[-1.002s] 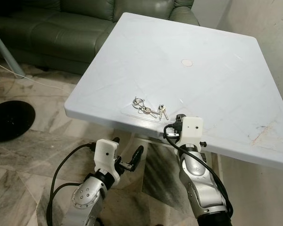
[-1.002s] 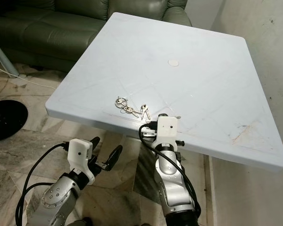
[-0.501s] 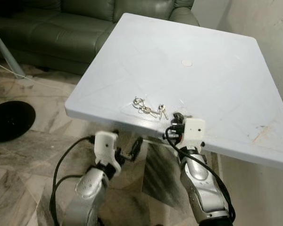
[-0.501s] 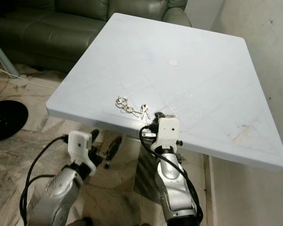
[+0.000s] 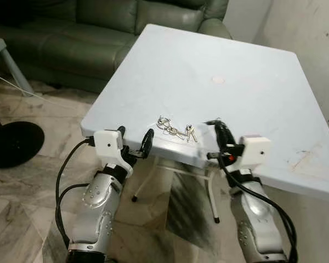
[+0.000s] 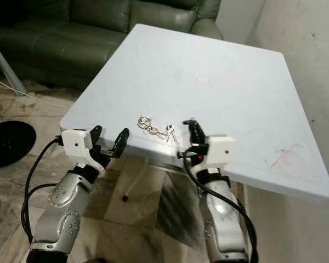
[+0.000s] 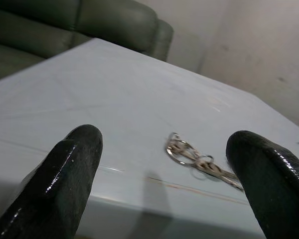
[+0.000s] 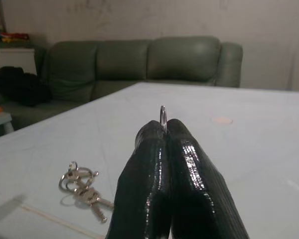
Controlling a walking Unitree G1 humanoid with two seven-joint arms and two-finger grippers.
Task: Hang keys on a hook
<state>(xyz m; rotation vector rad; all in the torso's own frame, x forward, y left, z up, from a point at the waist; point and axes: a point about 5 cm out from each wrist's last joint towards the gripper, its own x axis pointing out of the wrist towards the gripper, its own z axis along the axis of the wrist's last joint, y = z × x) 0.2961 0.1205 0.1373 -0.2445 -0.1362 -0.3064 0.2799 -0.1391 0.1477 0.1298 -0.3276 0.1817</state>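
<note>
**Closing in on the keys at the table's near edge**

Hovering at the near left corner of the pale blue-white square plastic table (image 5: pixel 252 71), the left gripper (image 5: pixel 132 143) had its two black fingers spread wide apart, nothing between them. Through the left wrist view the small bunch of silver keys on linked metal rings (image 7: pixel 199 159) lay on the tabletop ahead of the gap between those fingers, flat and untouched.

And the right gripper (image 6: pixel 193 134)? Its fingers were pressed tight together over the table just beside the keys, with a thin metal ring (image 8: pixel 163 117) poking up from between the tips. It looked pinched there, though what that ring belonged to could not be told.

The bunch sat close to the near edge, between the two grippers. Its long axis ran roughly along that edge: rings at the robot's left end (image 5: pixel 163 121), key blades (image 5: pixel 189 133) trailing to the right and slightly toward the robot.

To do this step well, my judgement was a low, level approach, fingers straddling the ring end rather than the thin blades, since flat keys on smooth plastic would likely skid away from a clumsy pinch. No hook could be seen; the dark green leather sofa (image 5: pixel 71 33) stood behind.
</note>
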